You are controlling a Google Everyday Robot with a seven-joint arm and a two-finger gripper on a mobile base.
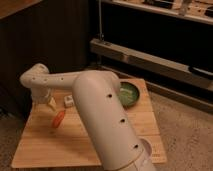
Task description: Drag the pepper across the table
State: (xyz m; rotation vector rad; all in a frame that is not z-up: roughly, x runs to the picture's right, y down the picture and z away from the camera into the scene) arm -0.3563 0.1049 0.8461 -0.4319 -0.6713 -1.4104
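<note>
the pepper (59,118) lay on the table (40,147) near its left edge, closer to the far side, lying at a slant. the gripper (42,101) hung over the far-left corner, just beyond the pepper with a pale yellow finger showing. its opening was hidden, so whether it held anything stayed unclear. the arm bent low there, probably to reach the pepper and pull it. a white cube (68,101) and green bowl (127,94) sat along the far edge, seemingly outside a drag toward the near edge.

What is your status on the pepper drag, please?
Gripper low over table, far-left side, pale yellow finger showing. Pepper just in front. White cube close by.
</note>
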